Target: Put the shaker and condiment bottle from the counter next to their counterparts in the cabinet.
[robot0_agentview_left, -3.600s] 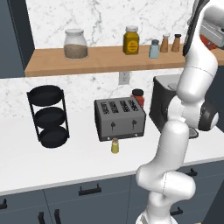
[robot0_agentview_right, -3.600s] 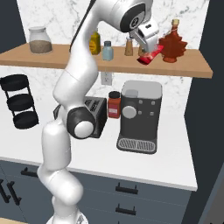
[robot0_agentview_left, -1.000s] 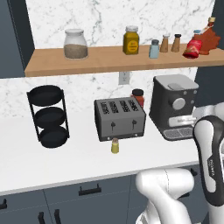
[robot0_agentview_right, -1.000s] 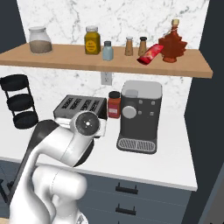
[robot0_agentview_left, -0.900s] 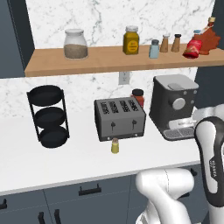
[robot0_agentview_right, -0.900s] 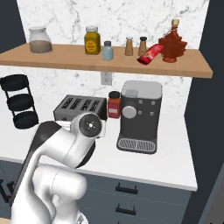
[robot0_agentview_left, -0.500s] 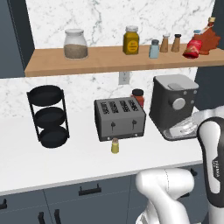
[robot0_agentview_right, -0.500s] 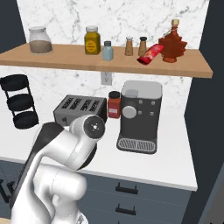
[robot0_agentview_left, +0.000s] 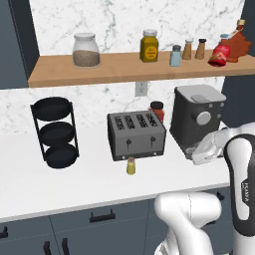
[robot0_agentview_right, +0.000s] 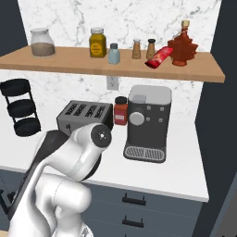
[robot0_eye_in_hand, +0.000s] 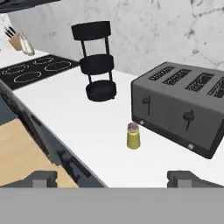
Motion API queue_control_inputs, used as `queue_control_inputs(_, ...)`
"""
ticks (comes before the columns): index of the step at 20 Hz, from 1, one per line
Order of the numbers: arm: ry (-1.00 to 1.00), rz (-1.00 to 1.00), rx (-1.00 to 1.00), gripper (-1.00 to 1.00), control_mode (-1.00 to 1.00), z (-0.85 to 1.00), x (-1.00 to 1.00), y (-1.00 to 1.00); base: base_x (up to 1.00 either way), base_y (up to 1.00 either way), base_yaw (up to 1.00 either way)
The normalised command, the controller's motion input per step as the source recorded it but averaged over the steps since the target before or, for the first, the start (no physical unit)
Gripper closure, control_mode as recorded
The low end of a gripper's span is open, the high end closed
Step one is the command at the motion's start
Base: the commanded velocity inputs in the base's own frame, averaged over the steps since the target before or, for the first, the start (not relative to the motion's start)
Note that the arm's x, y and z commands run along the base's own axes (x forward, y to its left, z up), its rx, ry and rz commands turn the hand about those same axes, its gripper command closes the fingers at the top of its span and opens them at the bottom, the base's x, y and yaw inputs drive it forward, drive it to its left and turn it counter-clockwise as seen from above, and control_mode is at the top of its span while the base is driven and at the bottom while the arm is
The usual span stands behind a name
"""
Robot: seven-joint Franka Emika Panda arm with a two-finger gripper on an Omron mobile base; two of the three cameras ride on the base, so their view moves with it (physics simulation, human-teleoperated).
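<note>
The shaker [robot0_eye_in_hand: 133, 136] is being seen upright on the counter [robot0_agentview_left: 74, 184], just in front of the grey toaster [robot0_agentview_left: 136, 135] and apart from it, w/ its tan cap on top; the same shaker is also being shown in the left base view at the toaster's front edge. The gripper [robot0_eye_in_hand: 113, 179] is being held wide open, nothing between its fingertips [robot0_eye_in_hand: 41, 178], well back from the shaker and aimed roughly at it. The condiment bottle [robot0_agentview_right: 159, 57] is being seen lying tilted on the cabinet [robot0_agentview_right: 115, 67], right beside the dark red leaf-shaped bottle [robot0_agentview_right: 182, 45]; whether the two are touching can't be told from these views. Left of it on the shelf, two brown shakers [robot0_agentview_right: 143, 48] and a pale blue shaker [robot0_agentview_right: 114, 53] are being shown close together, then a yellow jar [robot0_agentview_right: 97, 42] and a glass jar [robot0_agentview_right: 41, 43] farther left. A coffee machine [robot0_agentview_right: 148, 122] is being shown on the counter w/ a black-lidded red jar [robot0_agentview_right: 120, 110] between it and the toaster. A black 3-tier rack [robot0_agentview_left: 54, 131] is standing at the counter's left.
</note>
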Motion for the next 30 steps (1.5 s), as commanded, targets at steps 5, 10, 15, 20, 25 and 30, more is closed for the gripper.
queue_control_inputs(5, -0.2, 0.05, 0.0, -1.0, -1.0, -0.68, -0.03, 0.23, 0.0, 0.0, 0.0)
queue_control_inputs(10, -0.24, 0.04, 0.0, -1.0, -1.0, -0.79, 0.0, 0.27, 0.0, 0.0, 0.0)
queue_control_inputs(15, -0.19, 0.01, 0.0, -1.0, -1.0, -0.65, 0.0, 0.42, 0.0, 0.0, 0.0)
queue_control_inputs(20, -0.13, 0.0, 0.0, -1.0, -1.0, -0.44, 0.0, 0.55, 0.0, 0.0, 0.0)
queue_control_inputs(25, -0.11, 0.0, 0.0, -1.0, -1.0, -0.46, 0.05, 0.48, 0.0, 0.0, 0.0)
queue_control_inputs(30, -0.08, -0.04, 0.0, -1.0, -1.0, -0.4, 0.15, 0.34, 0.0, 0.0, 0.0)
